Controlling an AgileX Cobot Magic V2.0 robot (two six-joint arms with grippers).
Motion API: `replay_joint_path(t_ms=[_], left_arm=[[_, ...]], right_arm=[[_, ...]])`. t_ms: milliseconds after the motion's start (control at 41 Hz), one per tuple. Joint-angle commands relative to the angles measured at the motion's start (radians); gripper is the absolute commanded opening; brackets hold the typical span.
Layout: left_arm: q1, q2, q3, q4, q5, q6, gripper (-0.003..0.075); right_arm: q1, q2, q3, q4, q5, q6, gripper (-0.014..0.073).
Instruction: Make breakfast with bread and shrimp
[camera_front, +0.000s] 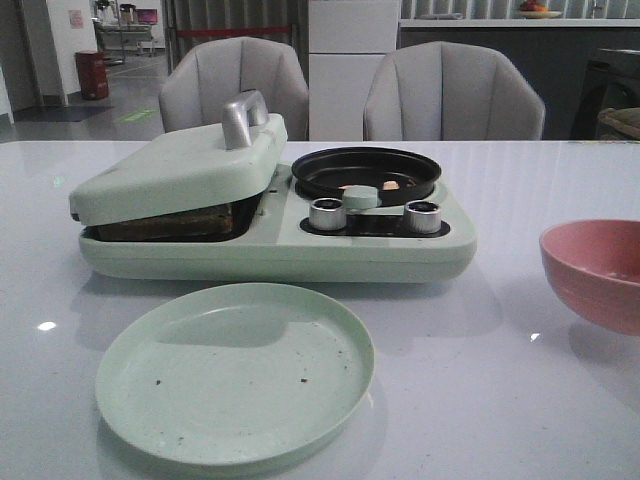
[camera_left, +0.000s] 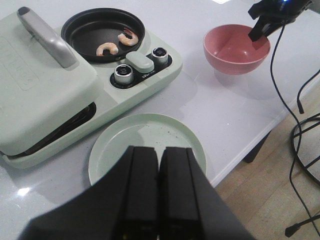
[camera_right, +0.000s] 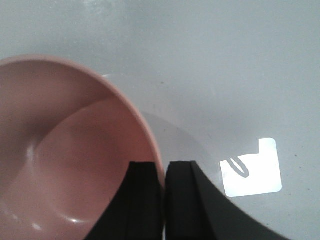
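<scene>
Two curled pink-orange shrimp (camera_left: 107, 48) lie in the black round pan (camera_left: 102, 32) of the pale green breakfast maker (camera_front: 270, 245); from the front they show as small pale bits (camera_front: 390, 185). The hinged lid (camera_front: 175, 170) sits slightly propped over the left half, and a brownish edge of bread (camera_front: 165, 225) shows in the gap beneath it. My left gripper (camera_left: 160, 149) is shut and empty, high over the green plate (camera_left: 150, 137). My right gripper (camera_right: 164, 164) is shut on the rim of the pink bowl (camera_right: 75, 150). It also shows in the left wrist view (camera_left: 257, 32).
The green plate (camera_front: 235, 370) lies in front of the maker, speckled with dark crumbs. The pink bowl (camera_front: 600, 270) stands to the right, empty. Two silver knobs (camera_front: 327, 213) face the front. The table's edge (camera_left: 260, 142) runs close by the plate. Two chairs stand behind.
</scene>
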Motion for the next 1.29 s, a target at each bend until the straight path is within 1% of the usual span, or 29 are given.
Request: replay_joint_path(t_ms=[0,122,219,317,414,707,829,1024,1170,1267], left_arm=[[0.001,-0.003,-0.03,-0.037,-0.068,-0.008,0.01],[0.001,-0.003,-0.03,-0.037,-0.068,-0.008,0.01],[0.001,-0.003,-0.03,-0.037,-0.068,-0.008,0.01],[0.001,-0.003,-0.03,-0.037,-0.068,-0.008,0.01],[0.001,-0.003,-0.03,-0.037,-0.068,-0.008,0.01],[0.001,-0.003,-0.03,-0.037,-0.068,-0.008,0.01],[0.001,-0.003,-0.03,-0.037,-0.068,-0.008,0.01],[0.001,-0.003,-0.03,-0.037,-0.068,-0.008,0.0099],[0.001,-0.003,-0.03,-0.037,-0.068,-0.008,0.01],[0.001,-0.003,-0.03,-0.037,-0.068,-0.008,0.01]], right_arm=[[-0.006,-0.016,-0.023,0.008,-0.012,-0.036,0.0246],[-0.006,-0.026,-0.032,0.008,0.006,-0.042,0.0377],[0.0,-0.069,-0.043,0.004,0.017,-0.05,0.0411],[0.017,-0.151,-0.052,0.002,0.028,-0.066,0.041],[0.06,-0.254,-0.052,0.002,0.052,-0.101,0.0409],[0.263,-0.576,-0.011,-0.001,0.178,-0.12,0.0409],[0.319,-0.727,0.02,-0.009,0.239,-0.12,0.0409],[0.322,-0.942,0.073,-0.022,0.361,-0.12,0.0409],[0.322,-1.044,0.106,-0.028,0.392,-0.111,0.0409],[0.322,-1.097,0.128,-0.05,0.392,-0.081,0.0409]])
